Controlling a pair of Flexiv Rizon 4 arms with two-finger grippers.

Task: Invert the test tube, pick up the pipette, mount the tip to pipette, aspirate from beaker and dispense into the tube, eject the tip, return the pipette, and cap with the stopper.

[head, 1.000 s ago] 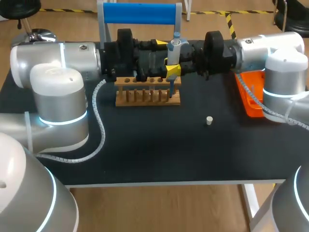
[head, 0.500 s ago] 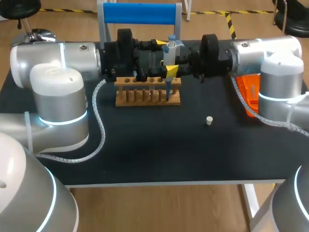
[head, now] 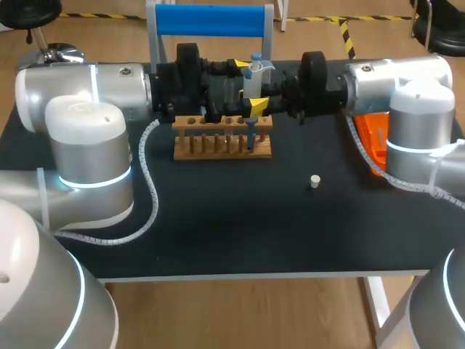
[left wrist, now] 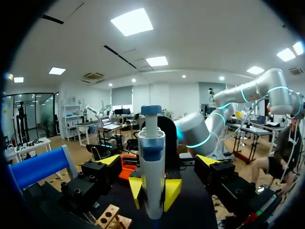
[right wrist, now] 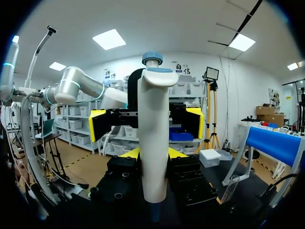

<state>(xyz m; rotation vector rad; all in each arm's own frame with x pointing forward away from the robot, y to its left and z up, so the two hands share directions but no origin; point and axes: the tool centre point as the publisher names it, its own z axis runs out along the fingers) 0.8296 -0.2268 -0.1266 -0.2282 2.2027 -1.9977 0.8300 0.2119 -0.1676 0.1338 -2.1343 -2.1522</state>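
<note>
From my station I take the wooden rack point(head: 221, 138) at the back of the table point(head: 254, 233) as my reference. Both arms come in level and meet just above and behind it.

My right gripper point(right wrist: 152, 153) is clamped on the pipette point(head: 253, 76). In the right wrist view a yellow tip presses against the white body from either side, low on the barrel. The pipette stands upright over the rack's right end, with its blue plunger cap on top. Its blue tip point(head: 251, 135) points down into the rack's last holes. I cannot tell from here whether the tip sits inside a hole or a tube.

My left gripper point(left wrist: 158, 160) faces the right one from the rack's left side. Its fingers are spread wide, and the yellow fingertips point(left wrist: 109, 160) stand apart from the pipette on both sides without touching it. It holds nothing.

The stopper point(head: 314, 181) lies alone on the black tabletop, in front of the rack and off past its right end, well apart from it. An orange tray point(head: 369, 142) sits to the rack's right, half hidden under my right arm. A stand with a blue bar point(head: 211, 20) rises behind the rack.

I can pick out the test tube itself among the rack's pegs.
</note>
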